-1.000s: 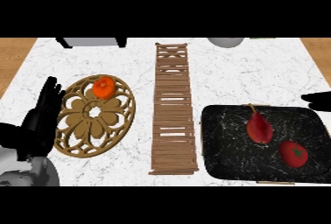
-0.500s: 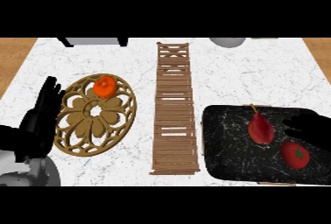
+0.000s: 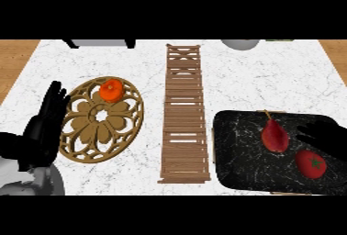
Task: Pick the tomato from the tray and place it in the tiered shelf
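We are at the reach: our right hand (image 3: 324,137), its fingers too dark to tell spread or curled, hovers over the black marbled tray (image 3: 237,160) just above the smooth round tomato (image 3: 310,163), which lies beside a tapered red pear (image 3: 275,136). Next comes closing round the tomato, then carrying it left of the tray to the slatted wooden tiered shelf (image 3: 184,114).

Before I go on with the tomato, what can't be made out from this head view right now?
- Right hand: black over the dark tray, cut by the right edge; finger pose unreadable.
- Contact with the tomato or the red pear: can't tell.
- Tiered shelf: seen from straight above, so its tiers can't be told apart.
- Grey items at the top edge: cut off, unidentifiable.
- Left hand: open, resting beside the wooden trivet.
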Controlling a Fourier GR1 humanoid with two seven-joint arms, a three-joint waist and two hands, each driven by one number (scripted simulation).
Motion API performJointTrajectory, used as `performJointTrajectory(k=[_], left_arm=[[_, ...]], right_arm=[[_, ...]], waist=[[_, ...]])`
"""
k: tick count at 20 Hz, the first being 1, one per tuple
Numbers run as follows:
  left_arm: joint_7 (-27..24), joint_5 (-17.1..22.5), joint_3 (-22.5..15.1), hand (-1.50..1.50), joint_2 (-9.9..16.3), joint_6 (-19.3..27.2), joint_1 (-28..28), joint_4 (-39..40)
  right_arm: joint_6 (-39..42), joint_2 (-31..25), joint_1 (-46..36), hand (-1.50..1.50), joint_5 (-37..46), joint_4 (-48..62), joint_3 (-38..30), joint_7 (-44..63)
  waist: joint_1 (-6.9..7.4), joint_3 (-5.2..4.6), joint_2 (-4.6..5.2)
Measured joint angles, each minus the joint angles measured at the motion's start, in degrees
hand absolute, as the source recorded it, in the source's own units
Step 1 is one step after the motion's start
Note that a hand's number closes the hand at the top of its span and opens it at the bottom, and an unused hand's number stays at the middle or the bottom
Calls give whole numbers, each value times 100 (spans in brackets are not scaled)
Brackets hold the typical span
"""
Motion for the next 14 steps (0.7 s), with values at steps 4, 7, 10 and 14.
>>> performJointTrajectory(k=[4, 7, 10, 14], left_arm=[[98, -116, 75, 0, -80, -63, -88, -9], [163, -194, 122, 0, -180, -102, -142, -13], [149, -244, 193, 0, -250, -187, -114, -14], [105, -314, 268, 0, -334, -322, -61, 6]], right_arm=[[-20, 323, -136, -150, 332, 318, 9, -156], [-61, 510, -179, -150, 607, 547, 19, -348], [-170, 625, -178, -150, 854, 802, -62, -594], [-243, 908, -357, -150, 1160, 1184, -74, -769]], waist=[[6, -1, 1], [5, -1, 2], [2, -1, 1], [8, -1, 2]])
